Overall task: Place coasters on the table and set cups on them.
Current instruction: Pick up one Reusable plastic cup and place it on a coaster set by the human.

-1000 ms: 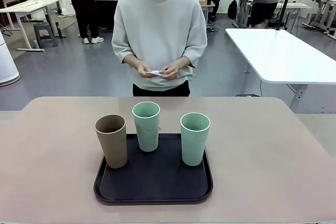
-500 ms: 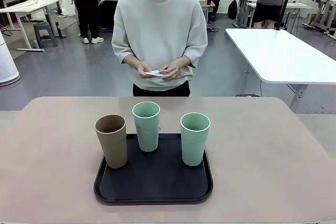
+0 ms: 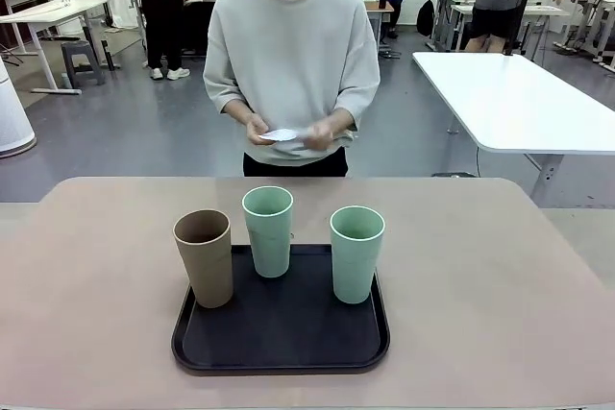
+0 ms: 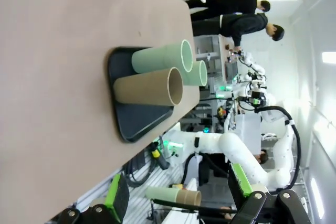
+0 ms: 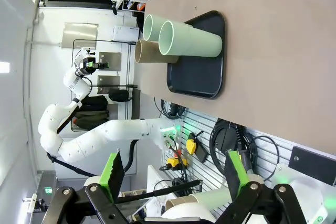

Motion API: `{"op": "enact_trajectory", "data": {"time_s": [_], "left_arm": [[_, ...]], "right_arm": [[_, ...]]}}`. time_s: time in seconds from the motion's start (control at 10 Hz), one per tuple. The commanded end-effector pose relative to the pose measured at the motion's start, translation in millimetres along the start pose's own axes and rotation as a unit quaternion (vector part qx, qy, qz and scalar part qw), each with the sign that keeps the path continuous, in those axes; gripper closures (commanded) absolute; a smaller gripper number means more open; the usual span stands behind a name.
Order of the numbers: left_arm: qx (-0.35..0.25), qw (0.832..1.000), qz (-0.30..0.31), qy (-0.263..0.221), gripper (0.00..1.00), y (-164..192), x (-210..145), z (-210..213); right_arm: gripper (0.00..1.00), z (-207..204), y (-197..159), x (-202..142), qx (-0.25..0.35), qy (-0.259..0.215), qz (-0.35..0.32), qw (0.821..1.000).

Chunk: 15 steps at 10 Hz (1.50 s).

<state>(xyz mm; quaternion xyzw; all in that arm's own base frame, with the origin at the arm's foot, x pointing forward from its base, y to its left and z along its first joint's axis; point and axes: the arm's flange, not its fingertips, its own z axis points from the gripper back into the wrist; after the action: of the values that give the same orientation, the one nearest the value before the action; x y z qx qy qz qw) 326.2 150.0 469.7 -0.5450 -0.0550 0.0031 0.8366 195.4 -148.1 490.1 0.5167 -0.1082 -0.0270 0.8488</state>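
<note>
Three cups stand upright on a black tray point(image 3: 281, 338) in the middle of the beige table point(image 3: 480, 276): a brown cup point(image 3: 203, 256) at front left, a mint cup point(image 3: 267, 230) at the back, and another mint cup point(image 3: 356, 253) at right. Across the table a person holds small white coasters point(image 3: 281, 134) in both hands at waist height. My left gripper point(image 4: 176, 192) is open and well back from the brown cup point(image 4: 149, 86) and the tray point(image 4: 142, 121). My right gripper point(image 5: 174, 170) is also open, far from the near mint cup point(image 5: 191, 39).
A white-topped table point(image 3: 519, 93) stands behind on the right, and other people move about far off. The beige top spreads wide on either side of the tray. The right arm point(image 4: 236, 150) and left arm point(image 5: 94, 135) hold their grippers well above the table's height.
The person's hands have shifted a little and moved the coasters slightly to the left. The cups, the tray and both grippers have stayed where they were.
</note>
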Motion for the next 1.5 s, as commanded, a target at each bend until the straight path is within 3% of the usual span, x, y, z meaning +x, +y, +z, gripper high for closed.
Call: {"op": "enact_trajectory", "data": {"time_s": [0.0, 1.4], "left_arm": [[-0.003, 1.000, 0.000, 0.002, 0.00, -0.4, -0.8, 0.5], [-0.003, 1.000, 0.000, 0.002, 0.00, -0.4, -0.8, 0.5]], "right_arm": [[0.00, 0.9, -1.8, -0.6, 0.004, 0.000, -0.003, 1.000], [0.00, 0.9, -1.8, -0.6, 0.004, 0.000, -0.003, 1.000]]}}
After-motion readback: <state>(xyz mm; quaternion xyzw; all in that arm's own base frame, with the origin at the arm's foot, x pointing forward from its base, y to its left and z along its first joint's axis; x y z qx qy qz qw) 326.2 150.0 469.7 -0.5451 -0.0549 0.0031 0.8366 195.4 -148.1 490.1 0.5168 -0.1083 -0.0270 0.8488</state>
